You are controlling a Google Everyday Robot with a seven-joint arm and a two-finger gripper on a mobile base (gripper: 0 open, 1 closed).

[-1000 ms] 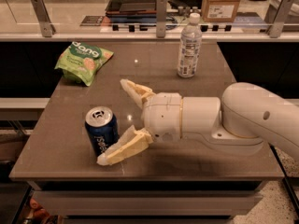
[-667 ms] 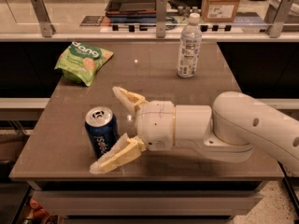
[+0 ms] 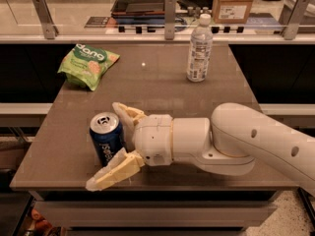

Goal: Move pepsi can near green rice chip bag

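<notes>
The pepsi can (image 3: pixel 106 137), dark blue with a silver top, stands upright near the front left of the brown table (image 3: pixel 162 87). My gripper (image 3: pixel 102 145) reaches in from the right and is open. One cream finger (image 3: pixel 127 114) lies behind the can and the other finger (image 3: pixel 114 171) in front of it, so the can sits between them. I cannot tell whether the fingers touch it. The green rice chip bag (image 3: pixel 87 64), with white "dang" lettering, lies at the far left of the table, well behind the can.
A clear plastic water bottle (image 3: pixel 199 49) stands at the far right of the table. A small white speck (image 3: pixel 143 65) lies mid-back. Behind the table runs a railed counter with a cardboard box (image 3: pixel 235 3) and a dark tray (image 3: pixel 145 1).
My gripper has moved left, so its fingers now straddle the can instead of standing just to its right. The can, bag and bottle have not moved.
</notes>
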